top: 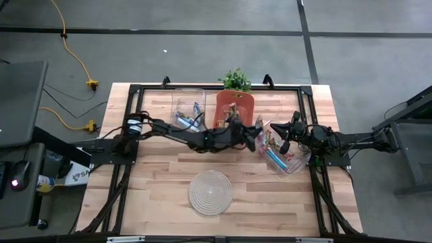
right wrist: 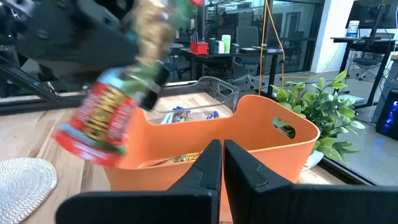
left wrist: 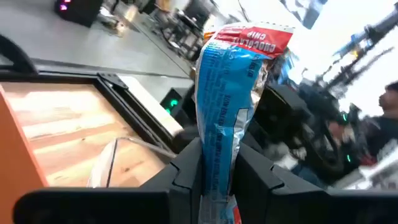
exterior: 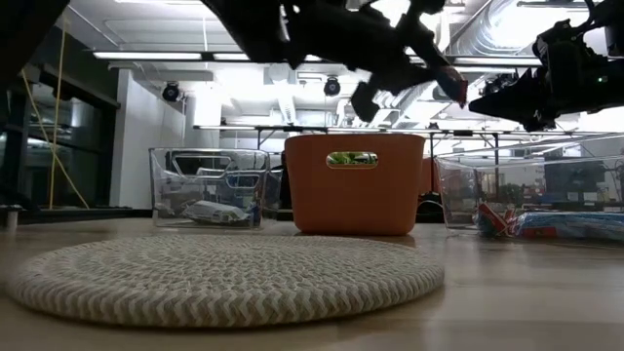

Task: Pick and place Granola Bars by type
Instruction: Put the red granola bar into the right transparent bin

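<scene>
A granola bar in a light blue wrapper with a red end sticks out of my left gripper, which is shut on it. In the high view that gripper hangs above the table between the orange bin and the clear bin at the right, which holds several bars. The right wrist view shows the held bar blurred in front of the orange bin. My right gripper is shut with nothing in it and stays over the clear bin at the right. My left gripper pinches the bar's near end between its two fingers, one on each flat face. The gripper points about level toward the table's right side. The bar lies along the fingers and juts out beyond them, lifted clear of the table and bins.
A second clear bin with blue-wrapped bars stands at the far left of the orange bin. A round woven mat lies near the front edge. A small plant stands at the far edge behind the orange bin.
</scene>
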### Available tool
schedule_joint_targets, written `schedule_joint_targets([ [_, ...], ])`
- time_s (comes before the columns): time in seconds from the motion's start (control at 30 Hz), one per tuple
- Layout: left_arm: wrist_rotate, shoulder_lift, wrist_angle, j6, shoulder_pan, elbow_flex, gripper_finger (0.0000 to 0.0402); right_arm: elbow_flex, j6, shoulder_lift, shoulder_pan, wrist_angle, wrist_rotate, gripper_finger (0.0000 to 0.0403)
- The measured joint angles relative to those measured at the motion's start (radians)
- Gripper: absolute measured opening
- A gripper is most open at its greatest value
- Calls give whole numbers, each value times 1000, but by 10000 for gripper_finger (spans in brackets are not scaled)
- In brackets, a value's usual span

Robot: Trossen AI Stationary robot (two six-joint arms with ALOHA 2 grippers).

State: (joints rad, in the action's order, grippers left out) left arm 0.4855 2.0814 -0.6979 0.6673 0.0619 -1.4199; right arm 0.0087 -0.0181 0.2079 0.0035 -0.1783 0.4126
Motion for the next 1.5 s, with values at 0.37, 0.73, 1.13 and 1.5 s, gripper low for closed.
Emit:
schedule_joint_targets([
  [0.37, 20, 148, 344, 19, -22, -321, 69, 0, 0, 1, 0, 1, 0, 0],
  [0.73, 168, 165, 577, 46, -30, -382, 69, 0, 0, 1, 0, 1, 0, 0],
  [1.13, 93, 239, 556, 125, -20, -383, 69, 0, 0, 1, 0, 0, 0, 0],
  [1.5, 51, 247, 500, 28, -22, -382, 69, 0, 0, 1, 0, 1, 0, 0],
])
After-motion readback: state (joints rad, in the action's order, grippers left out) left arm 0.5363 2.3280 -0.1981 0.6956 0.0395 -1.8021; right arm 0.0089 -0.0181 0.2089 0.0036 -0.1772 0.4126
